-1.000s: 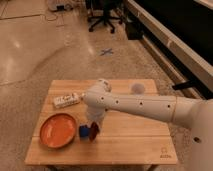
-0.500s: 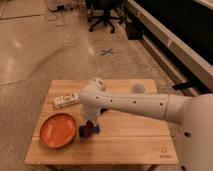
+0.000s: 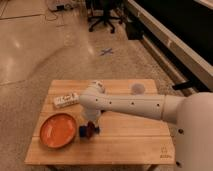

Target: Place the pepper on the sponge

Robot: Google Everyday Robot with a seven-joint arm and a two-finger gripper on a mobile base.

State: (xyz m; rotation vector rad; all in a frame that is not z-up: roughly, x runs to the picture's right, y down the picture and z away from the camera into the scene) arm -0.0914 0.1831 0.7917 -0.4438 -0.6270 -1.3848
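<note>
Gripper (image 3: 90, 124) low over the wooden table (image 3: 130, 142), directly above the pepper (image 3: 92, 131); whether it holds the pepper or stands free I cannot tell. The pepper lies across the middle of the blue sponge (image 3: 82, 131), which sits just right of the orange plate (image 3: 56, 131). The pepper lies atop, not merely beside. I judge this fits either grasping or releasing. Either way, the pepper must end squarely on the sponge.

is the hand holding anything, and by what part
Cannot be told: the hand is down at the small blue rectangular sponge and the slender dark-red pepper, its grip hidden.
</note>
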